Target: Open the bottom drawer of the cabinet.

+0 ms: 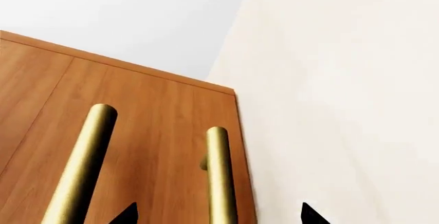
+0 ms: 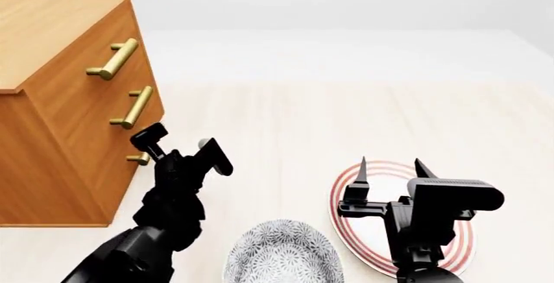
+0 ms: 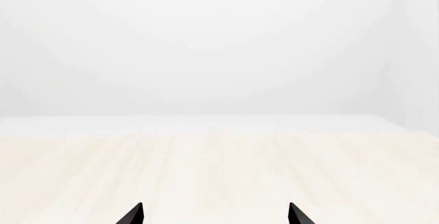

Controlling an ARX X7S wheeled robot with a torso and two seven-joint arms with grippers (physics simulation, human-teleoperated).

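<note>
The cabinet (image 2: pixel 52 101) stands at the left in the head view, orange-brown with three stacked drawers that all look shut. The bottom drawer (image 2: pixel 111 182) has a gold bar handle (image 2: pixel 139 159), partly hidden behind my left gripper (image 2: pixel 183 147). That gripper is open, with one finger on each side of the handle's line and close in front of it. In the left wrist view the bottom handle (image 1: pixel 218 178) runs between the two black fingertips (image 1: pixel 127 215), beside the middle drawer's handle (image 1: pixel 82 167). My right gripper (image 2: pixel 391 168) is open and empty, well to the right of the cabinet.
A patterned grey bowl (image 2: pixel 281 257) sits at the near edge between the arms. A white plate with red rings (image 2: pixel 346 231) lies under my right gripper. The pale wood surface (image 2: pixel 346 121) stretches to the back and fills the lower part of the right wrist view (image 3: pixel 219 167).
</note>
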